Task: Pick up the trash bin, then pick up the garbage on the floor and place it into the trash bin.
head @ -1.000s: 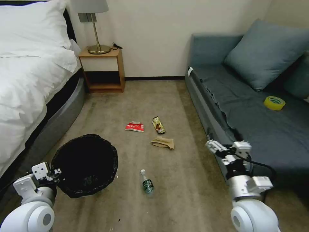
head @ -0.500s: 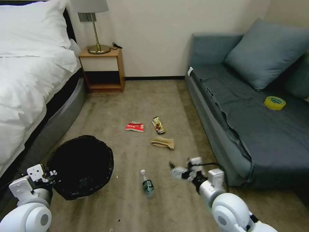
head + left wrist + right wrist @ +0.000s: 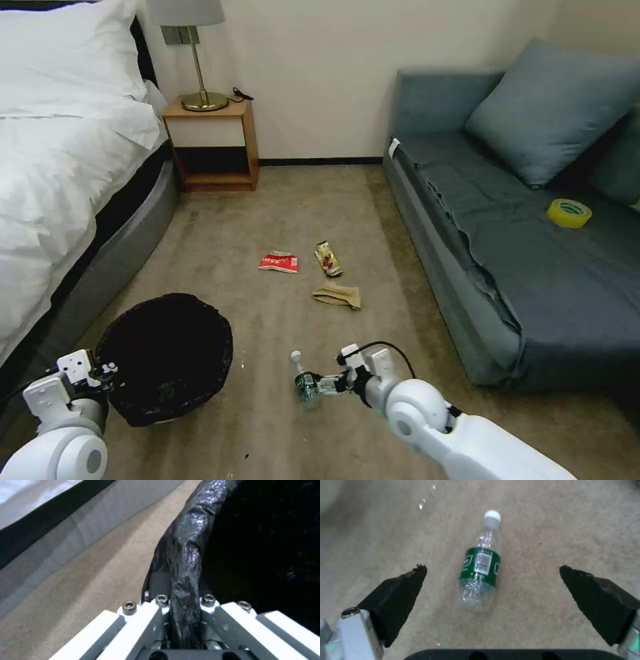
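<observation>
The trash bin, lined with a crinkly black bag, is at the lower left over the carpet. My left gripper is shut on its near rim. Garbage lies on the floor: a red wrapper, a gold-brown wrapper, a tan paper bag and a clear green-labelled bottle lying on its side. My right gripper is open just above the bottle, one black finger on each side, not touching it.
A white bed runs along the left. A wooden nightstand with a lamp stands at the back wall. A grey-blue sofa on the right holds a yellow tape roll and cushions. Open carpet lies between them.
My right arm swung from beside the sofa leftward and down to the bottle. The bin and my left gripper shifted slightly down and left.
</observation>
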